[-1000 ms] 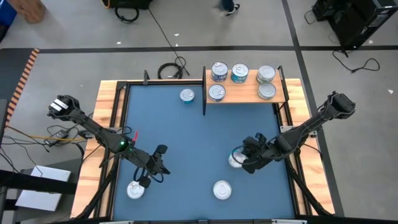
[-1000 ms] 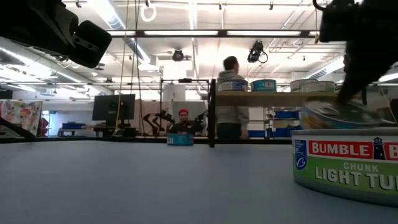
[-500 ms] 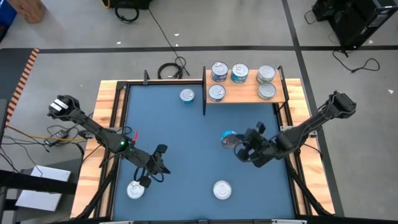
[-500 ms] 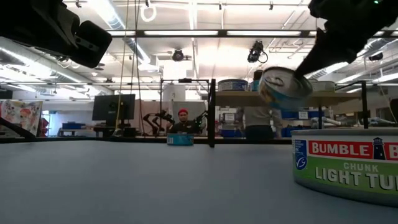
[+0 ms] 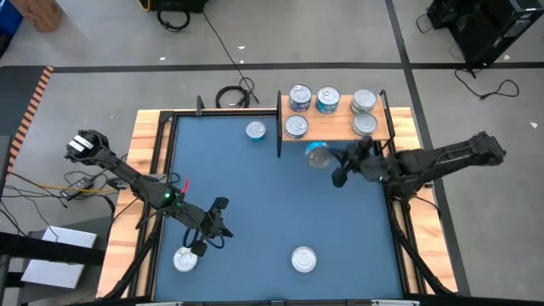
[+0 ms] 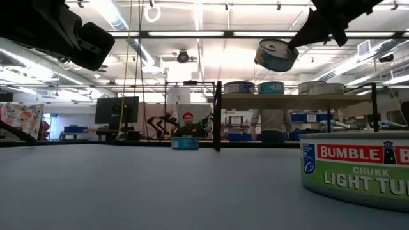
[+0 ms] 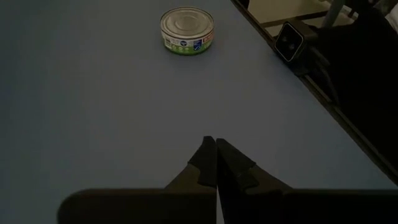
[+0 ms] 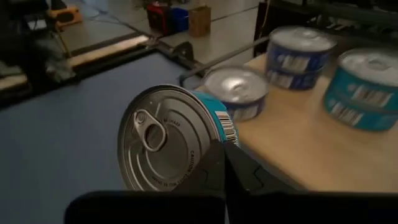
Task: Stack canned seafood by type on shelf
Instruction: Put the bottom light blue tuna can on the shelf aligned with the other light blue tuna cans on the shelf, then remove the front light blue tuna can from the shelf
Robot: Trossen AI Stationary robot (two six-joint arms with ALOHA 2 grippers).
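Note:
My right gripper (image 5: 328, 160) is shut on a teal-labelled can (image 5: 316, 154) with a silver pull-tab top, held in the air just in front of the near edge of the shelf (image 5: 336, 127). On that wooden board stand several cans: blue and teal ones (image 8: 364, 90) toward its left, grey ones (image 5: 364, 102) on its right. Loose cans rest on their bases on the blue mat (image 5: 256, 130), (image 5: 184, 259), and a green-labelled one (image 7: 187, 29). My left gripper (image 7: 216, 148) hangs shut over the mat's near left part, holding nothing. My right gripper has the teal can by the rim (image 8: 208, 149) of its silver top, at the side nearest the gripper, with the fingers (image 8: 239, 174) closed together on that edge. They come from the table's right, slanting slightly down. The can is lifted clear and tilted (image 6: 276, 54), its top facing the wrist.
Thin black posts (image 5: 280, 127) stand at the shelf's edges. Wooden strips (image 5: 151, 161) frame the mat. A small camera (image 7: 289, 40) sits at the mat's near edge beside the green-labelled can (image 6: 358, 169). A coiled cable (image 5: 231, 95) lies beyond the far edge.
My right gripper has lifted the teal can off the mat's right part and carried it up and toward the far edge, to just before the shelf. The wrist has turned, and the can has tipped from flat to tilted.

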